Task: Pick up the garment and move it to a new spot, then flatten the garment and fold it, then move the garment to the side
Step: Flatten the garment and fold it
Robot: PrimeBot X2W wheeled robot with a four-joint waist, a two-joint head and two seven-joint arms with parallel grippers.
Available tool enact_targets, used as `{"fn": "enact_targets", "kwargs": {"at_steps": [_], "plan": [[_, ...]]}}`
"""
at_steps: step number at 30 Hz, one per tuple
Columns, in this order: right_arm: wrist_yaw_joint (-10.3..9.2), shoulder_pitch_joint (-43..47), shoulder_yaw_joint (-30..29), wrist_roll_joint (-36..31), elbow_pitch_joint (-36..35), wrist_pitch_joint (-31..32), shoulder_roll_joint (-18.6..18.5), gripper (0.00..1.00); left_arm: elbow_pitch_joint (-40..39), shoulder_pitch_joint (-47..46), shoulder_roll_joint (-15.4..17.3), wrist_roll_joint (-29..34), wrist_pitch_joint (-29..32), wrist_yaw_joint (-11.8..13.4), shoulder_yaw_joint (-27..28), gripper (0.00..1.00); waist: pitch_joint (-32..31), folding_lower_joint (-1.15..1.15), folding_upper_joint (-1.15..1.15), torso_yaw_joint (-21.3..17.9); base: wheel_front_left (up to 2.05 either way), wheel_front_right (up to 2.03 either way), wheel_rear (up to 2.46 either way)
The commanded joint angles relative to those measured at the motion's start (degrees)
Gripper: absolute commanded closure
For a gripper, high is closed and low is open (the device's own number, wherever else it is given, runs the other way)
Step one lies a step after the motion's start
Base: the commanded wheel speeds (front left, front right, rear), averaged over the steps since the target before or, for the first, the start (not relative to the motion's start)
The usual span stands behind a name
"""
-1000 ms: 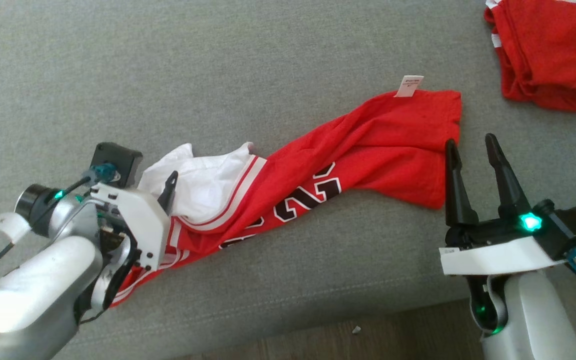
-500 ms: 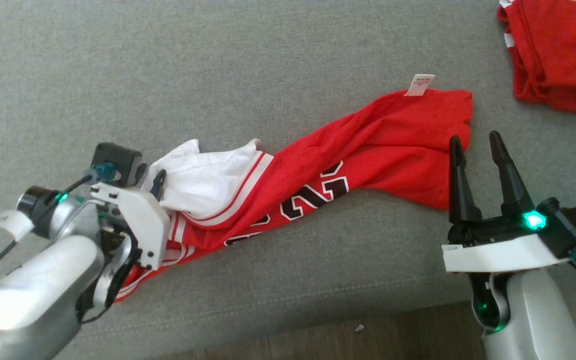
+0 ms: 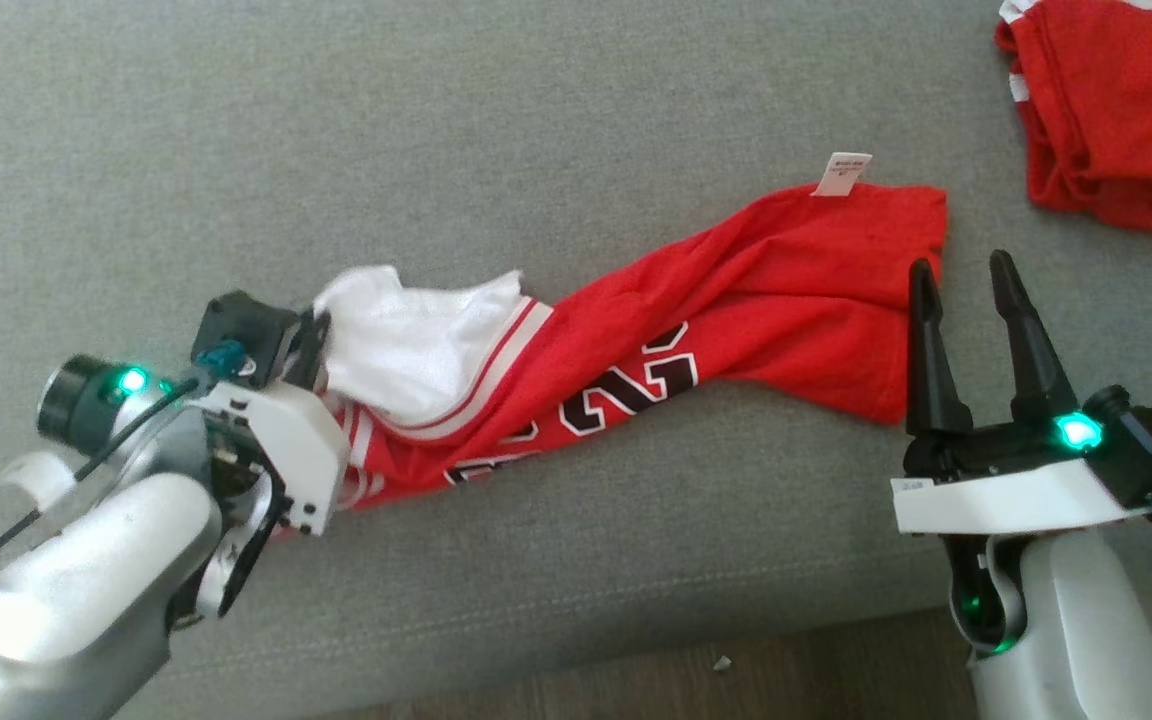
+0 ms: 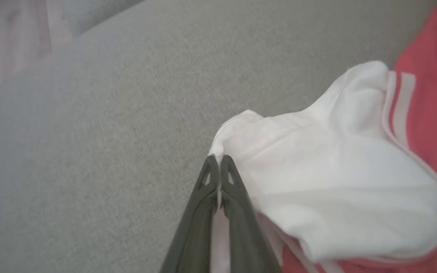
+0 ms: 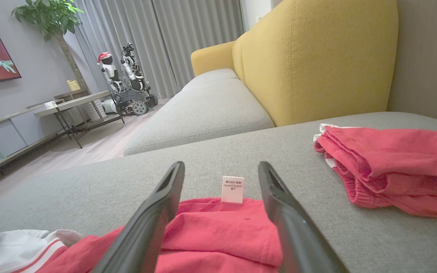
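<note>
**Red jersey gripped at one end, free at the other**

Nearest to the robot, a strip of wooden floor [image 3: 636, 690] shows below the edge of the grey cushion [image 3: 436, 120]. On this cushion the left gripper [image 3: 313, 335] has its two fingers pressed together. In the left wrist view a thin fold of the white lining [image 4: 336, 182] sits between them, so it has hold of the garment [image 3: 736, 300] at its white end. The right gripper [image 3: 961, 262] has its fingers wide apart and holds nothing. In the right wrist view the red hem shows between its fingers.

The garment lies stretched and twisted across the cushion between the two grippers, with black numbers [image 3: 626, 385] facing up. I judge that the flattening is in hand, with only one end taken. The next move calls for the left gripper to shift the white end and let go, while the red end stays on the cushion.

How much cloth the left fingers have is hard to tell, because that wrist picture is blurred. The lower left part of the garment is hidden behind the left arm. Farther off, a small white label [image 3: 841, 172] stands up at the hem, its print too small to read. A second red garment [image 3: 1116, 110] is cut off by the picture edge.
</note>
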Motion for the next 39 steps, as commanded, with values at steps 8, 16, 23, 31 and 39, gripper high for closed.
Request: {"fn": "enact_targets", "kwargs": {"at_steps": [8,16,23,31,39], "plan": [[0.26,-4.35,-1.86,0.34,9.55,-0.26,-0.05,0.0,-4.57,-4.52,3.24,2.14,-6.13,2.22,5.99,1.0,-1.61,0.0,0.0,0.47,0.0,0.0,0.0],[0.26,-14.39,-2.24,0.05,21.1,0.42,-1.93,0.0,-4.05,-3.34,3.29,0.64,-4.68,0.01,4.44,1.0,-1.84,0.0,0.0,1.05,0.0,0.0,0.0],[0.26,-14.04,-1.18,1.77,23.67,-0.1,-1.36,0.0,-2.44,-0.69,1.12,1.04,-6.11,-0.32,2.0,0.0,-0.75,0.0,0.0,1.44,0.0,0.0,0.0],[0.26,-12.72,-1.34,2.38,23.18,-0.24,-0.89,0.0,-1.41,1.51,-0.77,1.78,-7.74,2.25,1.19,0.0,-0.57,0.0,0.0,1.12,0.0,0.0,0.0],[0.26,-11.4,-1.53,2.43,21.93,-0.25,-0.49,0.0,-0.85,1.77,-1.43,4.97,-8.57,4.77,-0.48,0.0,-1.17,0.0,0.0,0.49,0.0,0.0,0.0]]}}
